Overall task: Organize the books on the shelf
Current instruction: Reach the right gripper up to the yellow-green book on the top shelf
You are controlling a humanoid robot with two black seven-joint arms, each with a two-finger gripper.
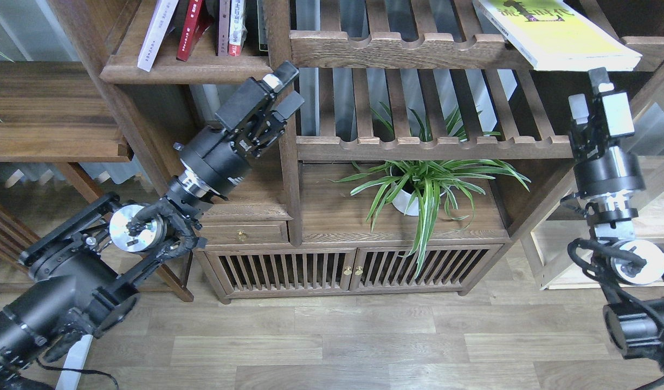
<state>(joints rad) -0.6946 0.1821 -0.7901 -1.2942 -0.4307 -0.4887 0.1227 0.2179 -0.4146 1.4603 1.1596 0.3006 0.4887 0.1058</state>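
Note:
On the dark wooden shelf (191, 69) at the top left, several books stand leaning: a pale white one (157, 30), a red one (191, 27) and two more (231, 24) against the post. A larger yellow-green book (562, 35) lies flat on the upper slatted rack at the top right, overhanging its front rail. My left gripper (285, 89) is open and empty, just below the shelf's right end, in front of the post. My right gripper (589, 92) is open and empty, right under the yellow-green book's front edge.
A vertical post (285, 162) divides the bookcase. Two slatted racks (418, 146) span the right half. Under them stands a spider plant in a white pot (413, 189). Below are a drawer (239, 234) and slatted doors (353, 268). A side table (44, 114) stands at left.

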